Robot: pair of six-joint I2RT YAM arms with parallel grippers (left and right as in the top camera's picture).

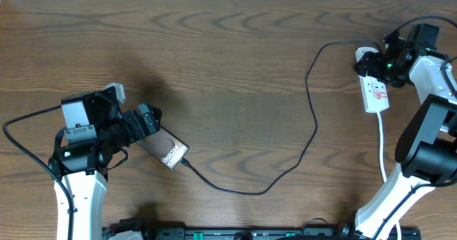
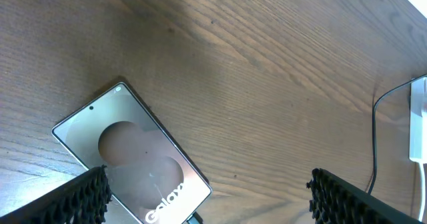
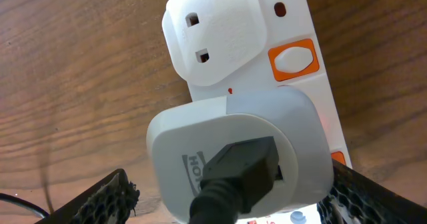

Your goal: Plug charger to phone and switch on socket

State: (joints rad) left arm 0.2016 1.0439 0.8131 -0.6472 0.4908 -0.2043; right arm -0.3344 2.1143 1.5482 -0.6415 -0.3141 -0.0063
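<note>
The phone [image 1: 170, 151] lies flat at the left, its screen showing "Galaxy" lettering in the left wrist view [image 2: 133, 154]. The charger [image 1: 314, 126], a thin black cable, has its plug tip at the phone's near end [image 2: 193, 219] and looks plugged in. It runs right and up to the socket [image 1: 376, 93]. My left gripper [image 1: 150, 122] is open high above the phone's far end, touching nothing [image 2: 210, 204]. My right gripper [image 1: 385, 63] is open over the socket's far end, its fingers either side of a white adapter [image 3: 233, 137] holding the black cable. An orange switch [image 3: 293, 57] sits beside it.
A round white plug head [image 3: 213, 37] sits in the socket's end outlet. The socket's thick white cord [image 1: 383, 147] runs down towards the right arm's base. Bare wooden table [image 1: 235, 76] lies between the arms. The socket's edge shows far right in the left wrist view [image 2: 417, 121].
</note>
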